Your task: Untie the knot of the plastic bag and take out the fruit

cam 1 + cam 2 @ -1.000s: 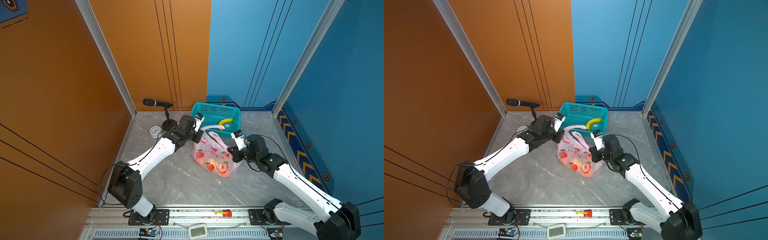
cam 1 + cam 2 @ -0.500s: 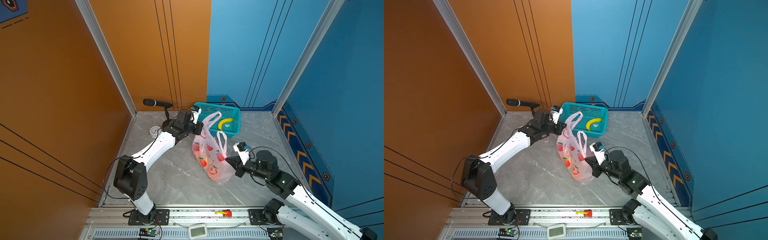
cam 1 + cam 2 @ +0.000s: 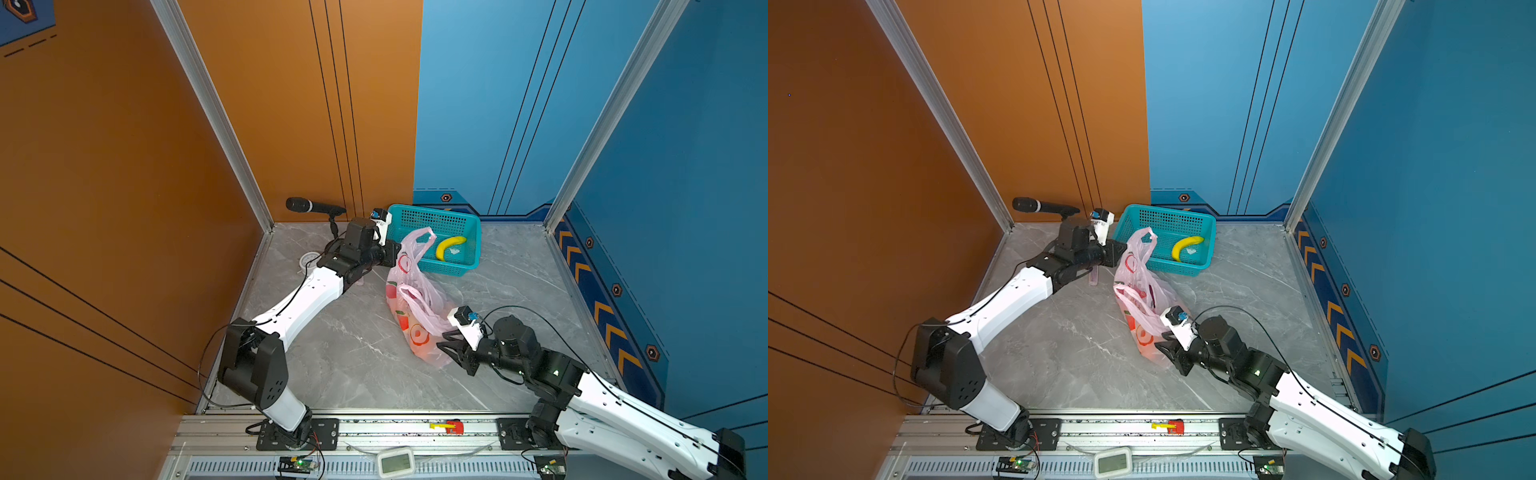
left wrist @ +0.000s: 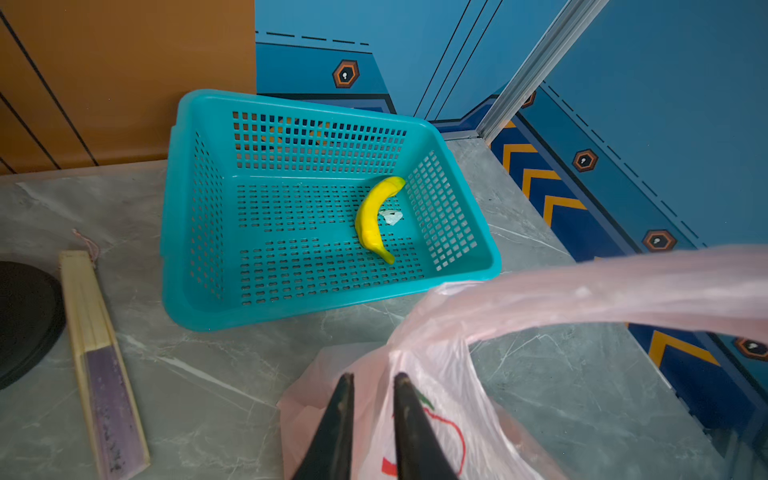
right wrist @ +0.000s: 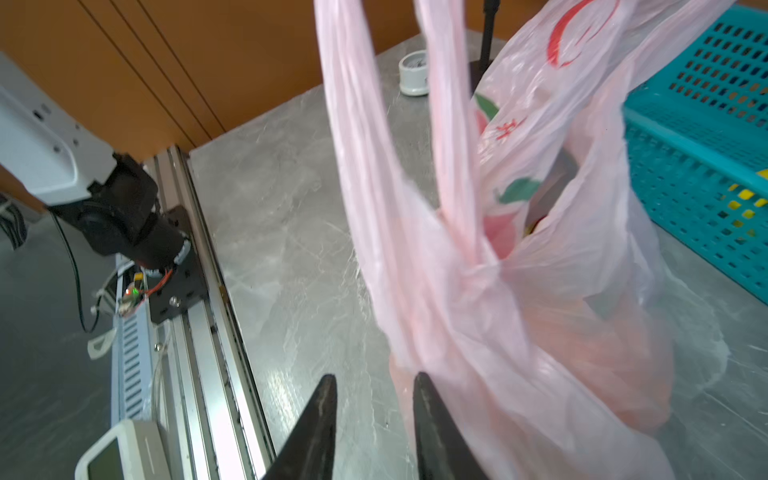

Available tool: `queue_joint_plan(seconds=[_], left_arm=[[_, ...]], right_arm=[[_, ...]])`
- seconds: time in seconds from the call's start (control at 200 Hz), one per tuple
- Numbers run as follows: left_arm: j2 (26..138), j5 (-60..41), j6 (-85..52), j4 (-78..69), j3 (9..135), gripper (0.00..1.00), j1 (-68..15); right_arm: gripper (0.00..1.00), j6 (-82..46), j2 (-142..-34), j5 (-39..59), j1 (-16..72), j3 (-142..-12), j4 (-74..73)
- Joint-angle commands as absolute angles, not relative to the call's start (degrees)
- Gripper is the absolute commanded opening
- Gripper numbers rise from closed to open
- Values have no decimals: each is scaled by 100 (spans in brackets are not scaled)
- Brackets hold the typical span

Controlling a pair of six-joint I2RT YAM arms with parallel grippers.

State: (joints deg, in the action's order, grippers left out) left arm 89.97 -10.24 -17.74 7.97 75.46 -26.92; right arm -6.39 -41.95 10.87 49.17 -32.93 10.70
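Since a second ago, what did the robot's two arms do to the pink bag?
The left gripper and right gripper pulled apart, the right one back toward the front rail, stretching the plastic bag between them. The handles, bunched together before, now stand as two separate loops. Both grippers have opened. The basket and banana stayed put.

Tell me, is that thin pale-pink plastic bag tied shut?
Open: the plastic bag's two loop handles stand apart in a top view, and its mouth gapes.
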Motion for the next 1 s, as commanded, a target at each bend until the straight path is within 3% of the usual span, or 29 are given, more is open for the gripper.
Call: queue_joint_plan(seconds=[0.0, 0.13, 0.39, 0.531, 0.706, 0.996], left_arm=[[8420, -662, -2012, 830, 7289, 27, -2849], [7988, -470, -2390, 892, 7028, 32, -2987], [7866, -451, -3701, 1608, 7148, 32, -3351], [8213, -763, -3827, 1908, 7515, 38, -3512], [8662, -870, -3877, 2051, 7788, 45, -3629], [9231, -1340, -3850, 2036, 8054, 46, -3710]], right_arm=[[38, -885, -3976, 737, 4649, -3535, 551], [44, -1282, -4120, 916, 4239, -3867, 224], [56, -2689, -5178, 486, 3481, -4827, 485], [58, -2820, -6115, 709, 3162, -5596, 1502], [61, -2807, -6665, 1241, 3015, -5725, 1463], [64, -2681, -7245, 1520, 2988, -5759, 1490]])
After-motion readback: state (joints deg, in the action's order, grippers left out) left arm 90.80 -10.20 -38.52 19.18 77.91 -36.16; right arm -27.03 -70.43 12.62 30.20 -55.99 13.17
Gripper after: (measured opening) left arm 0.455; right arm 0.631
